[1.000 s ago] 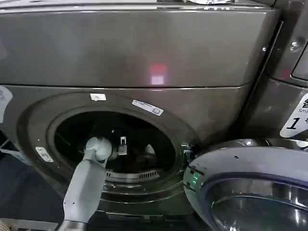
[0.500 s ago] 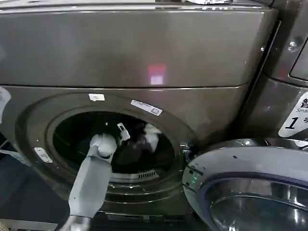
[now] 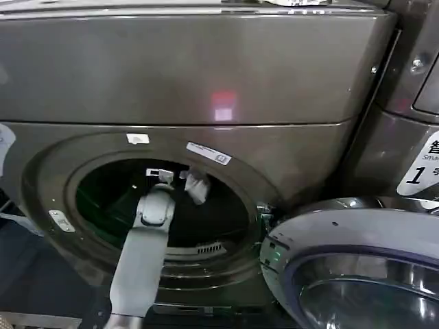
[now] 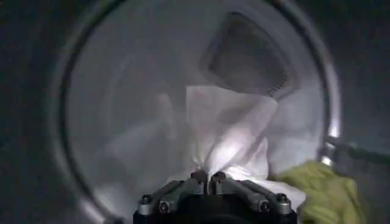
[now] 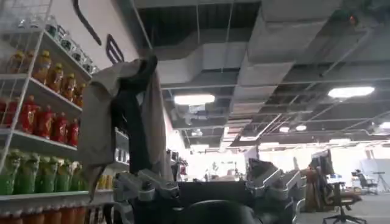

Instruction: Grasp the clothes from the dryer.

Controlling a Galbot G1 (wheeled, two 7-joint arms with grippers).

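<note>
Head view. The dryer stands with its round opening facing the camera and its door swung open at lower right, cut off by the frame edge. The left arm reaches up into the opening; the left gripper sits just inside the upper rim with a pale grey-white garment hanging from it. The drum's depths are dark, and nothing more of the clothes can be made out here.

Left wrist view. From inside the drum, the left gripper has its fingertips pressed together on a pinch of the pale grey-white garment, which spreads away from the tips. A yellow-green garment lies just beside it against the drum wall, partly cut off at the edge.

Right wrist view. The right gripper points up towards the ceiling, well away from the dryer, its fingers spread apart. A grey-brown cloth hangs on a dark upright thing beyond the gripper. Shelves of bottles stand behind.
</note>
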